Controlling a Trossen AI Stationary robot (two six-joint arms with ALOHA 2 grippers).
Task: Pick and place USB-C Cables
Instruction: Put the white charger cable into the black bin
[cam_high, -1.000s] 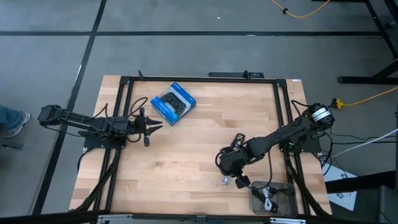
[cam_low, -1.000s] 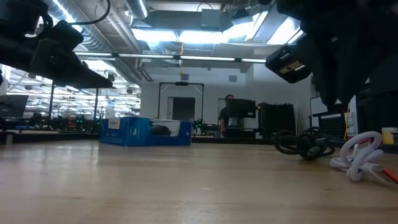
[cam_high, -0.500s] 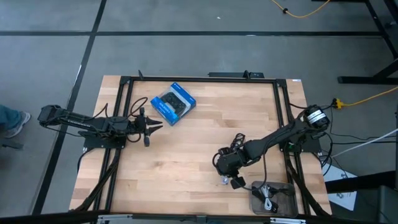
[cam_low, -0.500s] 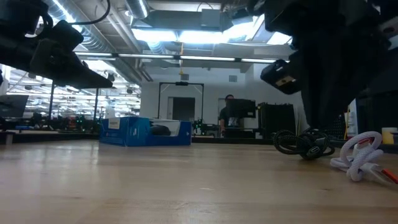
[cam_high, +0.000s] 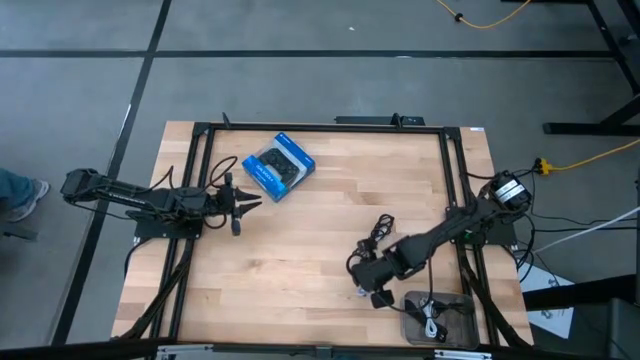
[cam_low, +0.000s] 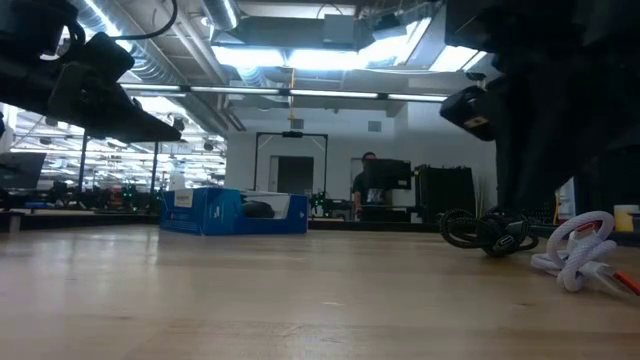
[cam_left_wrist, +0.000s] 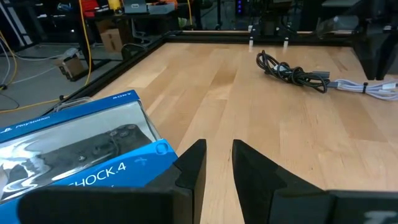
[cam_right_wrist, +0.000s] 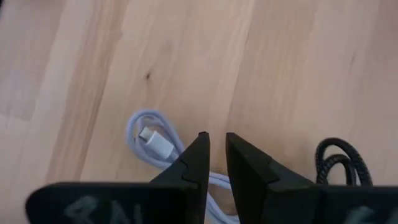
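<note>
Right gripper (cam_right_wrist: 213, 149) has come down slightly, narrow-gapped fingers empty over the coiled white-grey USB-C cable (cam_right_wrist: 152, 140); black braided cable (cam_right_wrist: 339, 165) just beside. Left gripper (cam_left_wrist: 217, 163) idles narrowly parted far across by the blue controller box (cam_left_wrist: 74, 155).

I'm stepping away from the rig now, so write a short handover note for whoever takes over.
Left gripper: parked beside the blue box, holding nothing, a narrow gap between its fingers.
Right gripper: low over the white-grey cable, fingers nearly together, nothing held.
Black cable: loose on the table, next to the white-grey one.
Done: at least one cable already lies in the clear tray.
Left: grasp the white-grey cable, then the black one, and place both in the tray.
</note>
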